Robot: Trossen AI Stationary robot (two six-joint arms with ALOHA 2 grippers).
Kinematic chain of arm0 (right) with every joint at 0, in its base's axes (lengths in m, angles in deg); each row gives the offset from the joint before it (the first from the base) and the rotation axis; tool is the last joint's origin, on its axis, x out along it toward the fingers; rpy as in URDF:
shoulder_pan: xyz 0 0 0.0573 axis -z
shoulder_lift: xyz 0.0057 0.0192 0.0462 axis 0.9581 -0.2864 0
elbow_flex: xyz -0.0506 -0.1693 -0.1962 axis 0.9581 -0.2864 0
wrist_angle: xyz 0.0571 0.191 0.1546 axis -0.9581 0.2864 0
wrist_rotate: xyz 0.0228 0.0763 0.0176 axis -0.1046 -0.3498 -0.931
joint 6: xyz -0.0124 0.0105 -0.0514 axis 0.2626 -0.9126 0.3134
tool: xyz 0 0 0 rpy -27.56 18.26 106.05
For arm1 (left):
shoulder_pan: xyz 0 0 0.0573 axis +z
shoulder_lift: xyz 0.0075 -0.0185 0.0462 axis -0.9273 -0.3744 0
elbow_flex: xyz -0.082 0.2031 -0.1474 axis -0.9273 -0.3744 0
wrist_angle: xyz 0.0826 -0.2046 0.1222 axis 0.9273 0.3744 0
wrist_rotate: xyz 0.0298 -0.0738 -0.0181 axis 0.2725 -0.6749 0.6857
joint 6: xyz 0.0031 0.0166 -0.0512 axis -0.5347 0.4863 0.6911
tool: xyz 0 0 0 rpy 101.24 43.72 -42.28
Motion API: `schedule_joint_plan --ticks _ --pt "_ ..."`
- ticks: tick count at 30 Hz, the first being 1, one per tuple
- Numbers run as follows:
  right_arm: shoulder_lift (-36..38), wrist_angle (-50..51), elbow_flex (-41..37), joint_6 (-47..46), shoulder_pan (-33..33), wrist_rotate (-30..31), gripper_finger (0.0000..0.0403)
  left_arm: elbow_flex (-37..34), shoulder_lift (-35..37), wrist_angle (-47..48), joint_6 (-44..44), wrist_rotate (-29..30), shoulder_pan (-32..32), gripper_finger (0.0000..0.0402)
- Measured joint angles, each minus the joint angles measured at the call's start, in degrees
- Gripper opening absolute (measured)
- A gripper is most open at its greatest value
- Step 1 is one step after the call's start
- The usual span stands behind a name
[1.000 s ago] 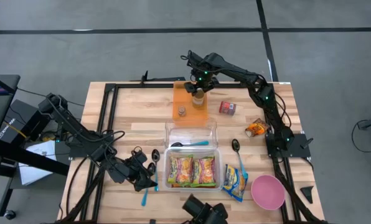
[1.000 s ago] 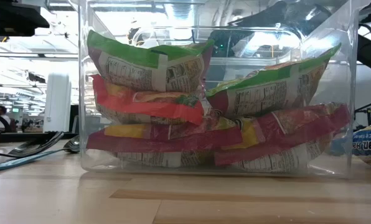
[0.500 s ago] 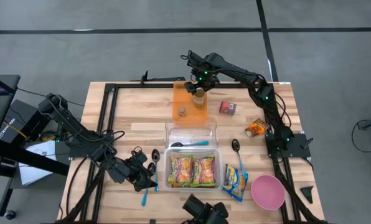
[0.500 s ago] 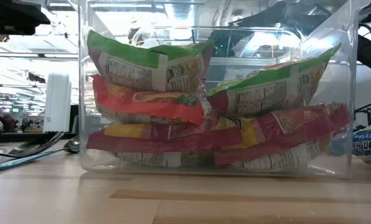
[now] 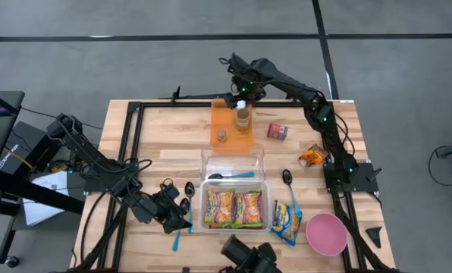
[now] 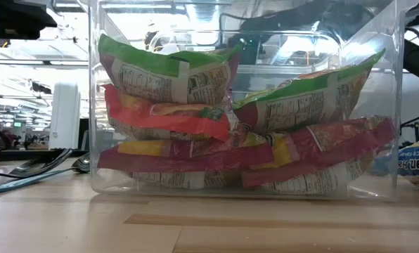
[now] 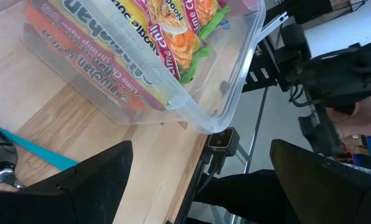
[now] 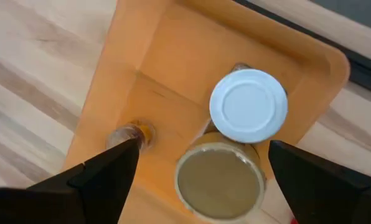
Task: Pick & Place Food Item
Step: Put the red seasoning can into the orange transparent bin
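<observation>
- While the white-capped bottle (image 8: 248,106) stands upright in the orange tray (image 5: 223,121), at the tray's 1 o'clock corner, nothing is gripping it; I judge the placing step done and the release just made.
- Just beside the bottle sits a tan-lidded jar (image 8: 220,179), and a small brown item (image 5: 221,136) lies toward the tray's 7 o'clock end (what it is I cannot tell).
- Directly above the bottle hangs the right gripper (image 5: 243,89), at about 12 o'clock on the table; its fingers (image 8: 104,171) stand wide apart on either side of the bottle and jar, touching neither.
- Next, by my reckoning, comes a straight lift clear of the cap, then a reach for another food item, perhaps the red can (image 5: 277,131) at 3 o'clock of the tray.
- Well apart, at the table's 7 o'clock, the left gripper (image 5: 174,206) waits with fingers wide, beside the clear bin (image 7: 235,93) of noodle packets (image 5: 234,208).
</observation>
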Motion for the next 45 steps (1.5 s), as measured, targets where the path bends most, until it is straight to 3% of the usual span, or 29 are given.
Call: schedule_joint_plan --ticks 5,11,20,25,30,35,41,45 --pt "1.18 3.59 1.36 4.99 -0.02 0.83 0.0354 0.0 0.0 -0.79 -0.02 0.2 0.02 0.0373" --pt "5.49 8.66 1.11 9.75 -0.15 7.79 0.0354 0.0 -0.01 -1.0 -0.01 0.18 0.02 0.0373" --pt "14.7 15.02 0.44 24.7 -4.57 15.56 0.0354 0.0 0.0 -2.05 -0.04 1.05 0.02 0.0373" --pt "21.2 15.24 -3.63 29.99 -7.03 15.61 0.0354 0.0 -0.01 -2.93 -0.02 3.22 0.02 0.0373" --pt "28.06 15.1 -12.71 34.82 -8.5 15.52 0.0354 0.0 -0.01 -3.56 -0.09 4.31 0.02 0.0373" --pt "37.86 11.59 -28.16 39.25 -8.74 13.24 0.0354 0.0 -0.02 -3.58 -0.2 4.35 0.02 0.0373" --pt "48.94 -5.33 -49.57 41.41 -7.57 8.38 0.0354 -0.02 0.0 -3.54 -0.42 4.35 1.17 0.0373" --pt "52.02 -16.53 -58.32 43.83 -7.56 8.39 0.0354 -0.02 0.0 -3.54 -0.44 4.35 2.07 0.0373"
